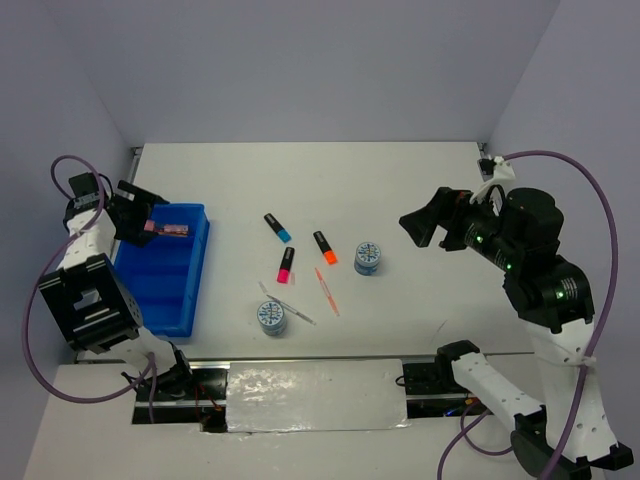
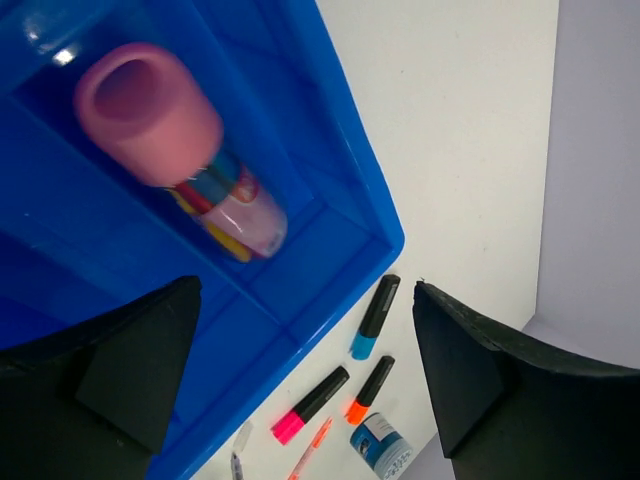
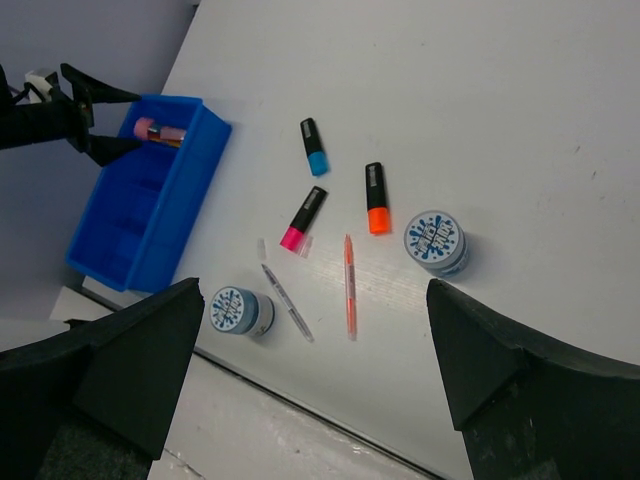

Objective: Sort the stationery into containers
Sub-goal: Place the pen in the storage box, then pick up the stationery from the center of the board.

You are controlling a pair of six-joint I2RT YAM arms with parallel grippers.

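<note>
Tabletop seen from above, with your two arms based at its near edge. Closest to you, a round blue-and-white patterned jar (image 1: 272,318) sits on the white table (image 1: 430,180). A thin clear pen (image 1: 288,304) lies just beside it, and a thin orange pen (image 1: 327,291) lies a little to the right.

Farther out lie a stubby black highlighter with a pink end (image 1: 286,265), a second patterned jar (image 1: 368,258) and a black highlighter with an orange end (image 1: 324,247). Farthest of these is a black highlighter with a blue end (image 1: 277,228).

At the left, a bright blue rectangular plastic tray (image 1: 150,290) runs away from you. A pink cylinder (image 2: 150,110) lies on its side in the tray's far end compartment.

Your left gripper (image 2: 305,300) hovers over that compartment, jaws spread wide, holding nothing. Your right gripper (image 3: 315,300) hangs above the table's right side, jaws wide apart and empty.
</note>
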